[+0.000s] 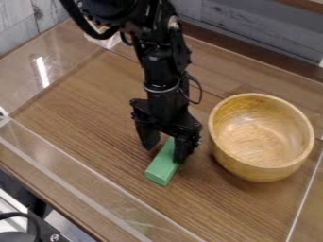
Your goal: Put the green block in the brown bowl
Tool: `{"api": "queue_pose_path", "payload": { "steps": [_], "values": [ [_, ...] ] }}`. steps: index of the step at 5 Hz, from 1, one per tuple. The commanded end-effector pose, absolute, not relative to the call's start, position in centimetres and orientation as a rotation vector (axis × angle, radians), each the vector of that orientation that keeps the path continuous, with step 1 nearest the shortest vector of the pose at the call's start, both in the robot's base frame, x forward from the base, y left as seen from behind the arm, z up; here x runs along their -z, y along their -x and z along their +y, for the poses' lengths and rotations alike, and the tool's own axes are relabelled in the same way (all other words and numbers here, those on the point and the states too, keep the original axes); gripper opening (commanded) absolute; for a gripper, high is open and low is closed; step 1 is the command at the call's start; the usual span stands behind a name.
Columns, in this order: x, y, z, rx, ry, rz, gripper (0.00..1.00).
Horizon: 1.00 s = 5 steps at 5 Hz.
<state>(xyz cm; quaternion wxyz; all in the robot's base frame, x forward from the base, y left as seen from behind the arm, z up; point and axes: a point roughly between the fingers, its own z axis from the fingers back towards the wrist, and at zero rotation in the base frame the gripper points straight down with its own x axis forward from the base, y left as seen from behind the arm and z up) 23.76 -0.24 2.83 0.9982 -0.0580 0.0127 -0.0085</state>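
Observation:
The green block (pixel 163 169) lies flat on the wooden tabletop, a little left of the brown bowl (pixel 262 136). My gripper (pixel 165 146) points straight down over the block's far end. Its jaws stand open, one finger (pixel 147 138) to the left and the other to the right of that end, with the green bar showing between them. Contact between fingers and block is too fine to judge. The bowl stands upright and holds nothing.
A clear plastic wall (pixel 76 194) rings the table (pixel 89 113), with its front rim running along the near edge. The black arm (pixel 158 57) rises from the gripper toward the upper left.

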Motion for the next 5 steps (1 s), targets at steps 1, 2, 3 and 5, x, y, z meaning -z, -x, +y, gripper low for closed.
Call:
{"api": "queue_pose_path", "payload": {
  "steps": [1, 2, 3, 5],
  "values": [
    [-3.3, -24.3, -0.3, 0.03, 0.118, -0.002, 0.0],
    [-3.5, -24.3, -0.3, 0.035, 0.118, 0.003, 0.0],
    [-3.8, -24.2, -0.3, 0.036, 0.116, 0.009, 0.0],
    [-4.7, -24.2, -0.3, 0.044, 0.11, 0.02, 0.0]
  ]
}}
